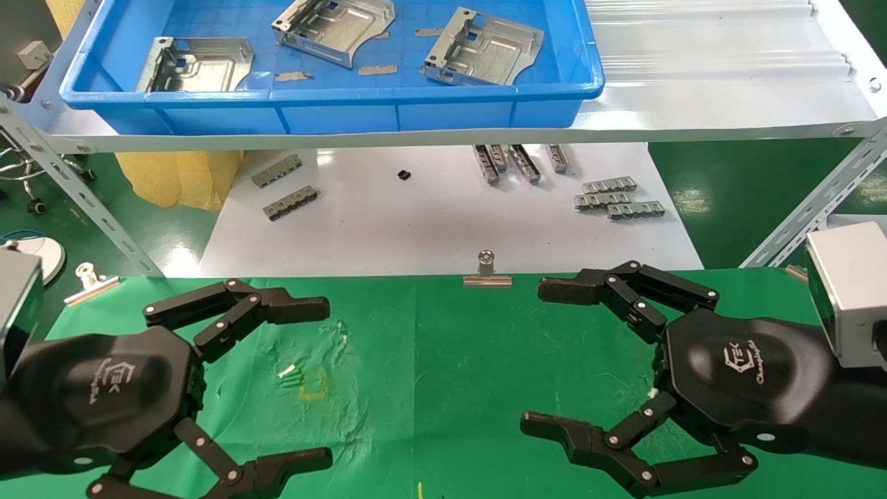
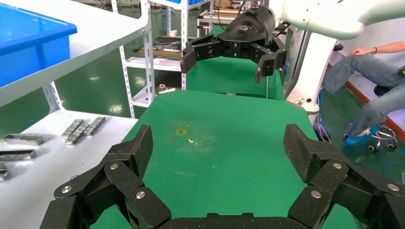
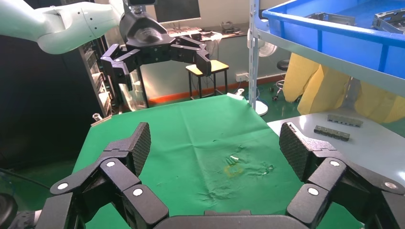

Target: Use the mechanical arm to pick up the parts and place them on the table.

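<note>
1. The left gripper [image 1: 326,381] hovers well above the left part of the green table [image 1: 443,388]; its 3 black fingers are spread wide and hold nothing.
2. The right gripper [image 1: 533,357] hovers over the right part of the same cloth, fingers splayed just as wide, also empty. The 2 face each other across the bare middle.
3. The parts lie up in the blue tray [image 1: 332,100] on the shelf beyond: 1 at the left [image 1: 197,66], 1 in the middle [image 1: 332,28], 1 at the right [image 1: 481,48], well apart from both grippers. All 3 are still to be moved.
4. The plates look like thin stamped sheet metal: probably light, stiff and slick, with sharp edges. The folded-up rim seems the best place to take hold, fingers pinching across it, since a flat face gives little purchase.
5. Thin grey strips [image 1: 378,69] lie between the plates and could be dragged along.
6. The cloth is wrinkled, with a small yellow mark [image 1: 313,388] left of centre, and should cushion a plate set down.
7. Between shelf and table a white sheet [image 1: 429,229] carries small ridged bars [image 1: 620,201]; the tray wall and shelf edge leave a tight reach.
</note>
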